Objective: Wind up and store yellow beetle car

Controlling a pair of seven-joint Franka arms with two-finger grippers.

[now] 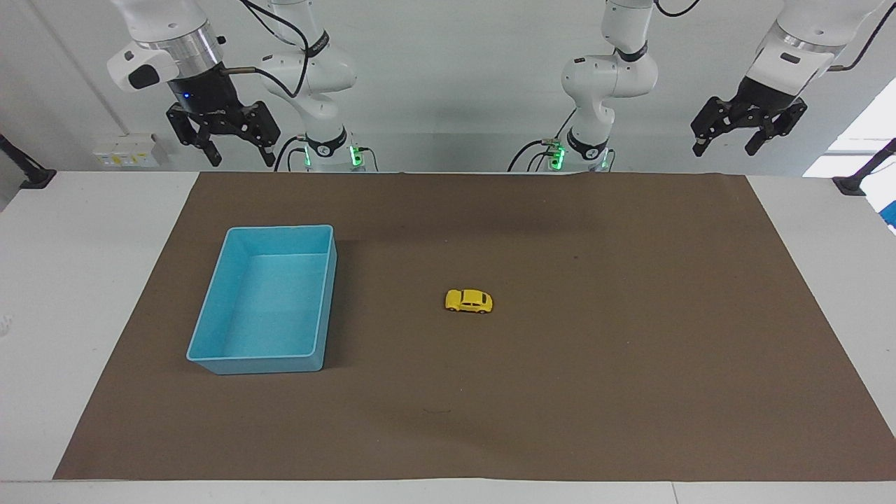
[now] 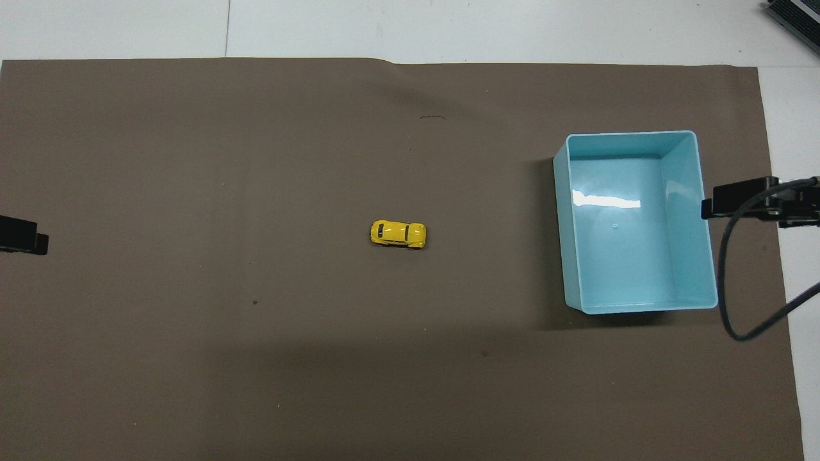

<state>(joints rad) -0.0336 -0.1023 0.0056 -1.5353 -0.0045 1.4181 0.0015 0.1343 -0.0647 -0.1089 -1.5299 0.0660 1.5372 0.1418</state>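
Nothing started yet: car (image 1: pixel 469 301) sits on its wheels mid-frame in the facing view, on the brown mat (image 1: pixel 630 392), well apart from the bin (image 1: pixel 210 322) at center-left.

How I'd run the step: come straight down on the car, pinch across the 2 body sides, not nose-to-tail. It's tiny and rounded, so center the pinch or it squirts out. Keep the wheels on the mat, drag backward to load the spring, then lift before letting it roll. Bin is empty and open-topped, so the drop looks easy.

Poses, left to right in the facing view:
- right gripper (image 1: pixel 234 155), upper left of frame, raised, above the table's white edge, jaws spread wide, holding nothing. Waiting.
- left gripper (image 1: pixel 728 145), upper right, raised, pointing straight down, jaws also apart and empty. Waiting.

Either arm can reach; the right one is closer to the bin.
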